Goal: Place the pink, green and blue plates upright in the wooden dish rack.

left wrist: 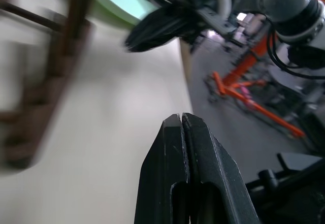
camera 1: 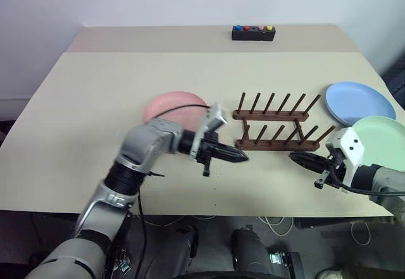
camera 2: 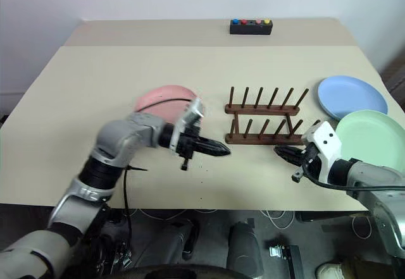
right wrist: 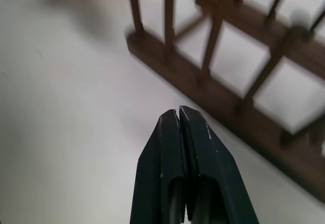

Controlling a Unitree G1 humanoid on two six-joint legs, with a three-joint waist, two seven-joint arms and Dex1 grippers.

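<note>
Wooden dish rack [camera 1: 276, 129] empty mid-bench, plates flat, left end effector [camera 1: 235, 155] and right end effector [camera 1: 302, 159] both closed, holding nothing.

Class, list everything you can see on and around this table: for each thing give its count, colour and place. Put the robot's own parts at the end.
table: one, beige, bears everything below
pink plate: one, salmon pink, flat, left of the rack
wooden dish rack: one, dark brown, centre, no plates in it
blue plate: one, light blue, flat, right of the rack
green plate: one, mint green, flat, nearer than the blue plate
button box: one, black with coloured buttons, far edge
left hand: black fingers, shut, holding nothing, near the rack's left end
right hand: black fingers, shut, holding nothing, near the rack's right end
</note>
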